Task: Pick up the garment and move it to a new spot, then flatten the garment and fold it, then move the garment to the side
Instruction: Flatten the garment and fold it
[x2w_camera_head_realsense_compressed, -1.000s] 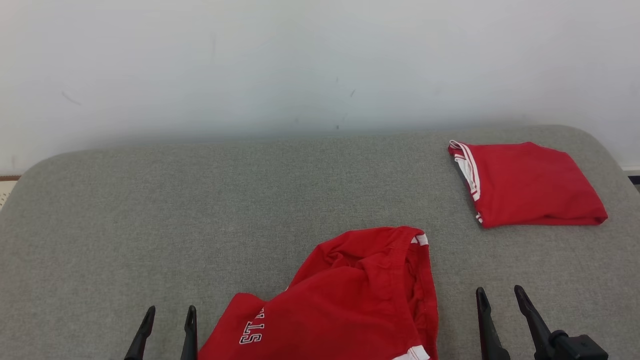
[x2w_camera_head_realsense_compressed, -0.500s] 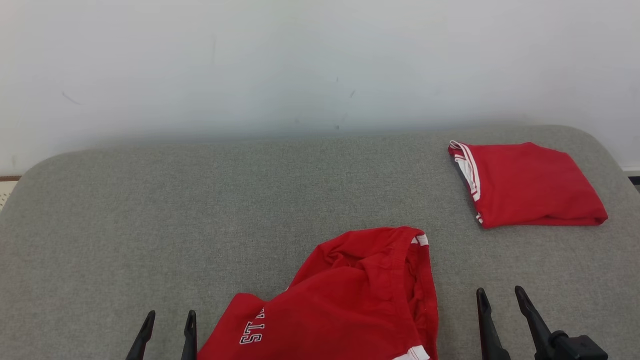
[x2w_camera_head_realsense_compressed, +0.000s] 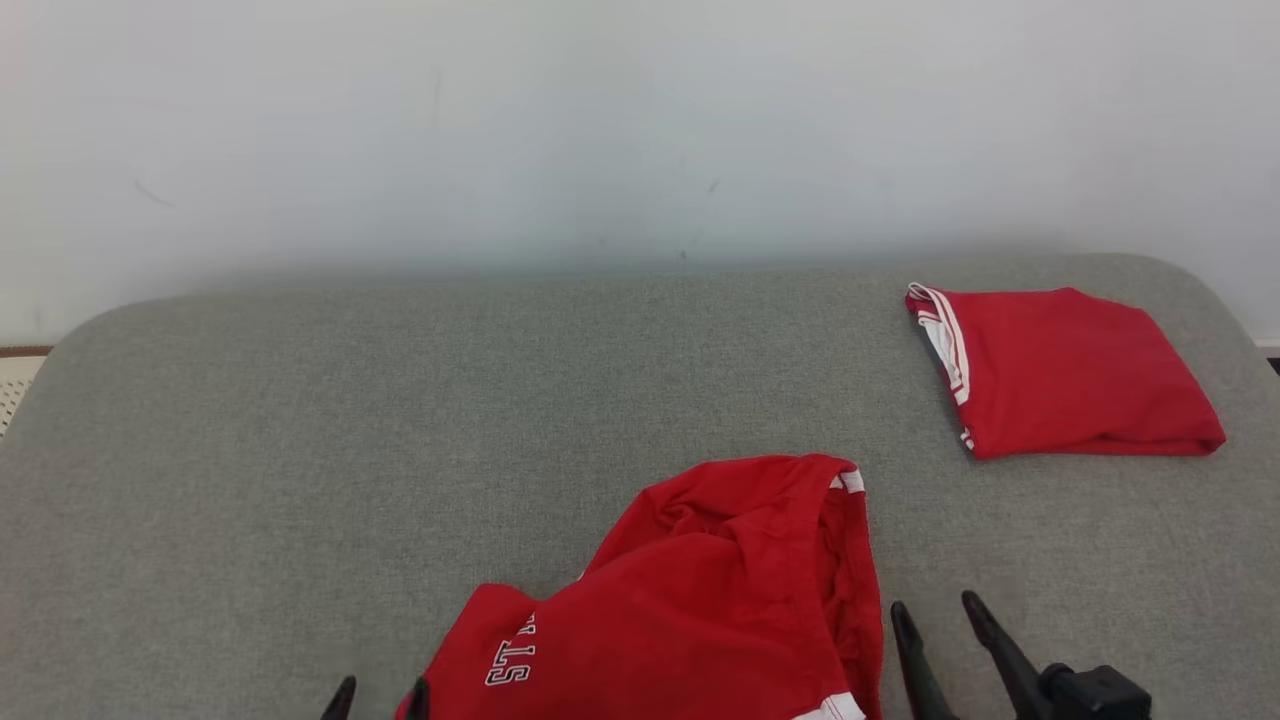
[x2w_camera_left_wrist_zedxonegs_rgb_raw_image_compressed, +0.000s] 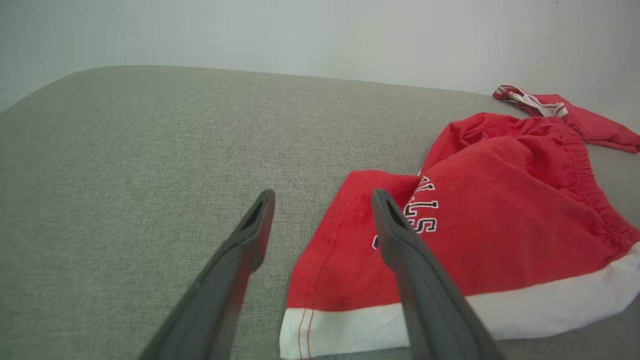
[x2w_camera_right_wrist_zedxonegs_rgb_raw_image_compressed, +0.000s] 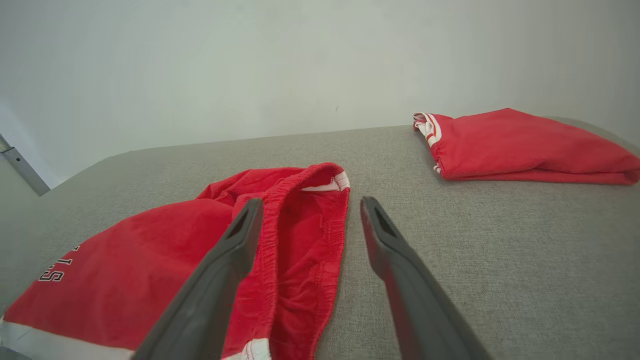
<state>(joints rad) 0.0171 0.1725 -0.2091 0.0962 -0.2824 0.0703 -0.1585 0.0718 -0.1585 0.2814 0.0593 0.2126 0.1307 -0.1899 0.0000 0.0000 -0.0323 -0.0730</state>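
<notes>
The grey tabletop (x2w_camera_head_realsense_compressed: 300, 450) carries the crumpled red garment (x2w_camera_head_realsense_compressed: 700, 620) at its near edge. A folded red cloth (x2w_camera_head_realsense_compressed: 1070, 375) lies well beyond the garment's right side. The right gripper (x2w_camera_head_realsense_compressed: 933, 603) and the left gripper (x2w_camera_head_realsense_compressed: 382, 686) flank the garment, jaws spread wide, holding nothing.

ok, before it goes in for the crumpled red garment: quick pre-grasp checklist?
1. Left gripper open and empty: ok.
2. Right gripper open and empty: ok.
3. Crumpled red garment lies between the two grippers on the grey padded surface: ok.
4. Garment flat enough to fold: not ok, it is bunched up around the elastic waistband.
5. Folded red garment lies apart from it, at the far right: ok.
6. How many fabric layers a pinch at the edge would catch: cannot tell.
</notes>
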